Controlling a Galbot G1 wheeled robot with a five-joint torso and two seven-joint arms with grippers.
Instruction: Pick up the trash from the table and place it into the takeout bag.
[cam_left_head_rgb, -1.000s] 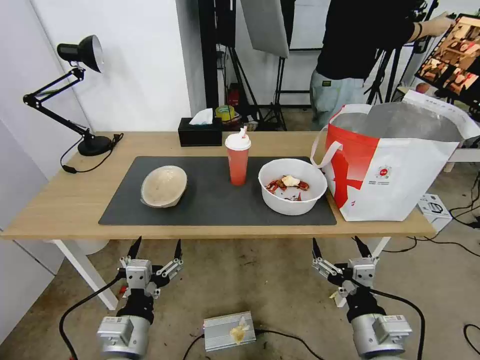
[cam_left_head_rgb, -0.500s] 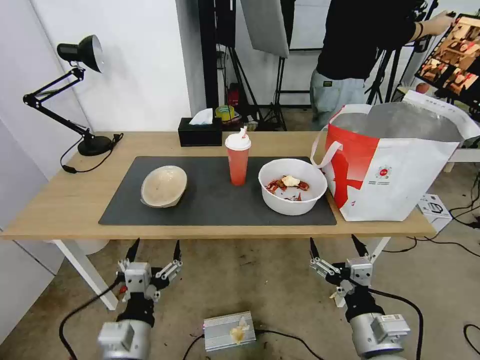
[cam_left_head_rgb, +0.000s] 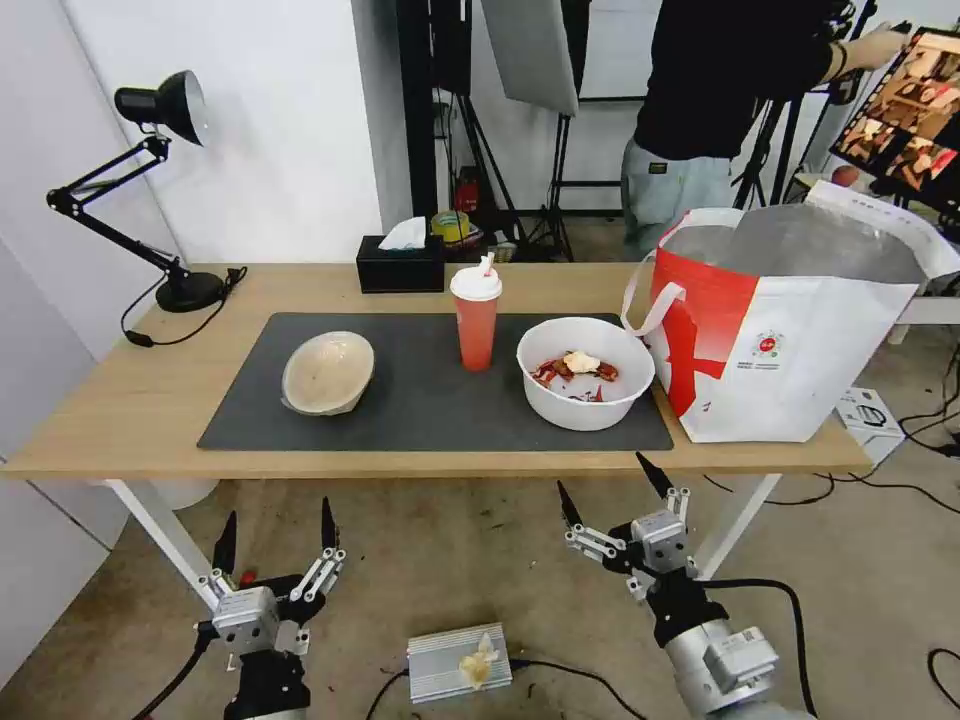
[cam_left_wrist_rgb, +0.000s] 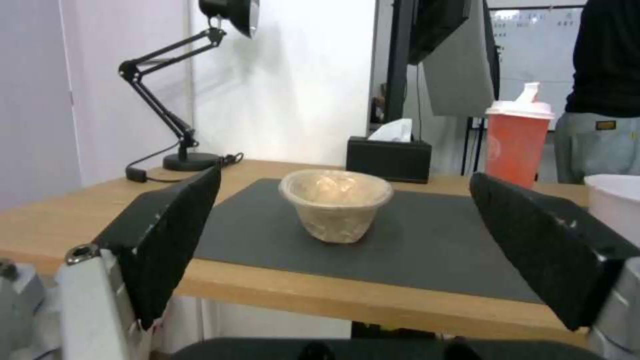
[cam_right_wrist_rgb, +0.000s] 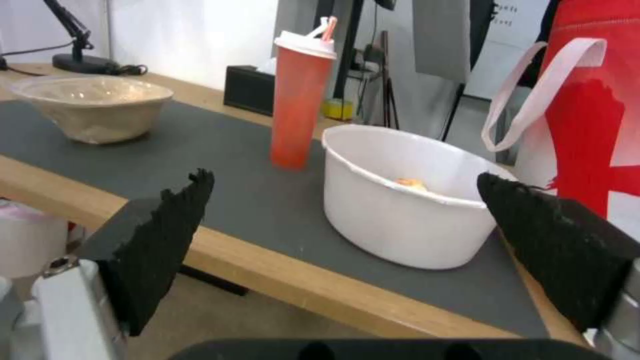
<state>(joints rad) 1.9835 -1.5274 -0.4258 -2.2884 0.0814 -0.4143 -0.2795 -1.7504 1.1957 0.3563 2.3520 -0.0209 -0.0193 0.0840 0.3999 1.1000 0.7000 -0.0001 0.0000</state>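
On the dark grey mat of the light-wood table stand three pieces of trash. A beige pulp bowl sits at the left. A tall red cup with white lid and straw is in the middle. A white bowl with red scraps is at the right. The white and red takeout bag stands open at the table's right end. My left gripper hangs open below the front edge, facing the beige bowl. My right gripper is open just below the edge, facing the white bowl.
A black desk lamp and its cord occupy the far left corner. A black tissue box sits behind the cup. On the floor lie a metal box, cables and a small carton. A person stands behind the table.
The left gripper has risen and drawn back from the table edge. The right gripper has shifted left and tilted, now in front of the white bowl. The table's things stayed put.
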